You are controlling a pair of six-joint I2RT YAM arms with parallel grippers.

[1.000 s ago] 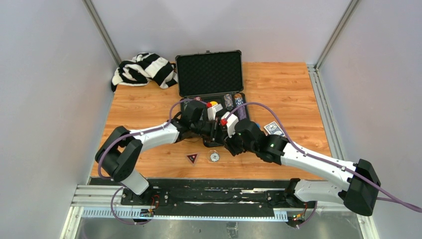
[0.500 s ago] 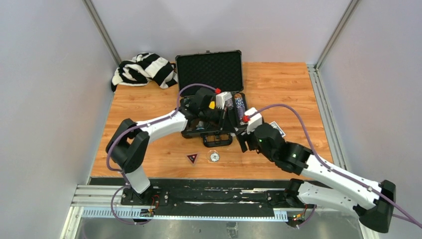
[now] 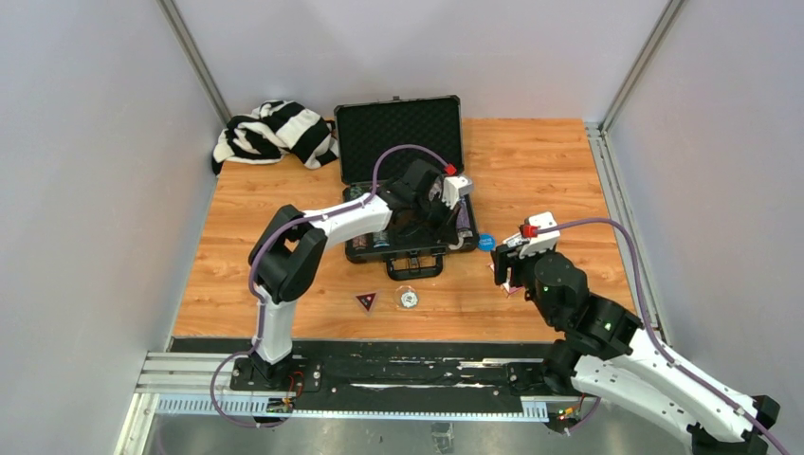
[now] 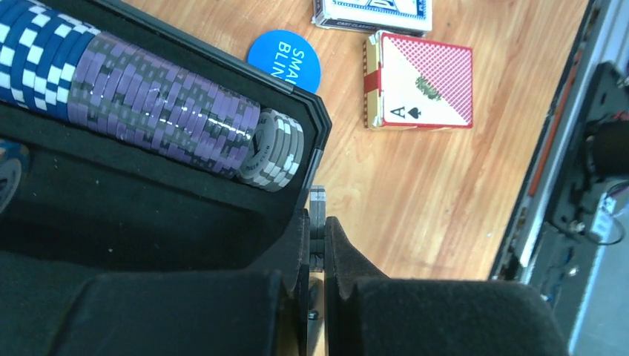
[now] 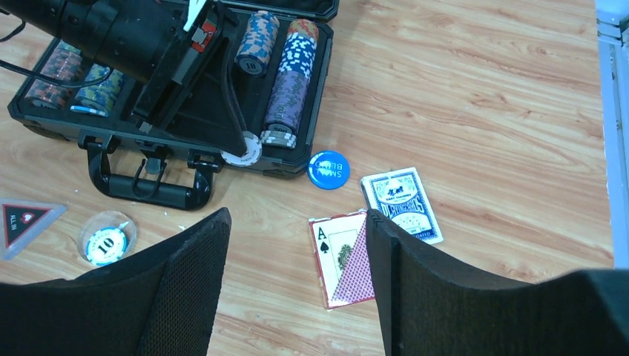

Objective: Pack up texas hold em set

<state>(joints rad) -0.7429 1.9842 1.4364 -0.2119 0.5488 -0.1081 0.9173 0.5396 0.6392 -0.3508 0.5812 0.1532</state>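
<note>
The black case [image 3: 353,121] lies open, its tray holding chip rows: blue [image 4: 30,52], purple [image 4: 163,104] and grey-white [image 4: 274,148]. My left gripper [image 4: 317,222] is shut on a grey-white poker chip [image 4: 318,199], held edge-on over the tray's right front corner; the chip also shows in the right wrist view [image 5: 242,153]. My right gripper [image 5: 297,274] is open and empty above a red-backed deck with an ace of spades [image 5: 343,259]. A blue-backed deck [image 5: 400,204] and a blue "small blind" disc [image 5: 328,169] lie on the table right of the case.
A dark triangular "all in" marker [image 3: 366,301] and a round chip in a clear holder [image 3: 409,299] lie in front of the case handle [image 5: 148,189]. The striped cloth [image 3: 275,133] is heaped at the back left. Metal rails run along the right edge.
My right arm has drawn back to the right, away from the case, to above the decks. My left gripper has moved right along the tray to its right end.
</note>
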